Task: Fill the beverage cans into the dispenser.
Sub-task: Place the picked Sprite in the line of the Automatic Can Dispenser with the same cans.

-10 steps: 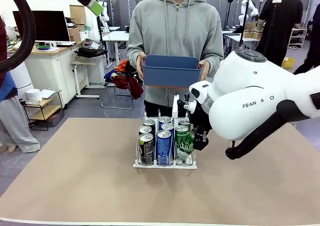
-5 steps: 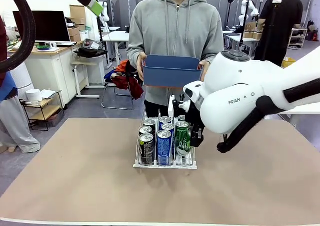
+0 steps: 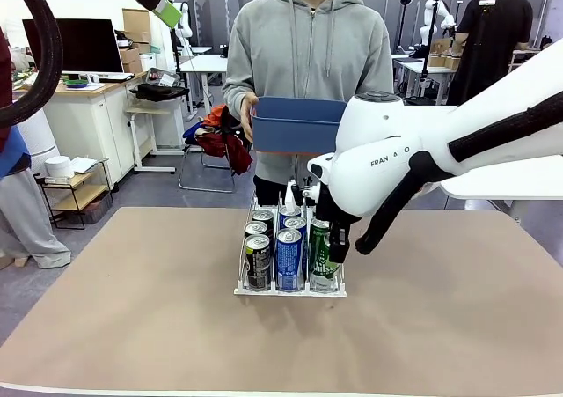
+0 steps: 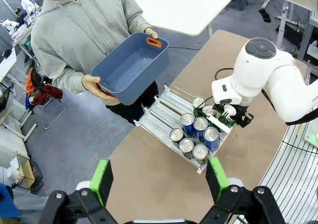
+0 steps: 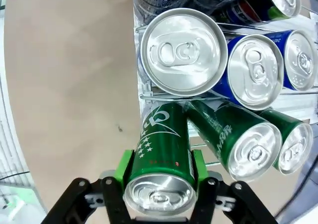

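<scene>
Right gripper (image 5: 160, 184) is clamped on a green can (image 5: 160, 154), held at the front of the dispenser (image 3: 290, 290), in its right lane, just ahead of two green cans already lodged there. Recommended: set the can upright inside the front lip, clear of its tilted neighbour (image 5: 233, 137), before letting go.

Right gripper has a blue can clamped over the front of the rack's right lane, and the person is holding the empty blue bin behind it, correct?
Not quite: the can clamped in the right gripper is green, not blue, as the right wrist view shows. The rest stands: it is over the front of the rack, right lane, with the person holding the empty blue bin.
</scene>
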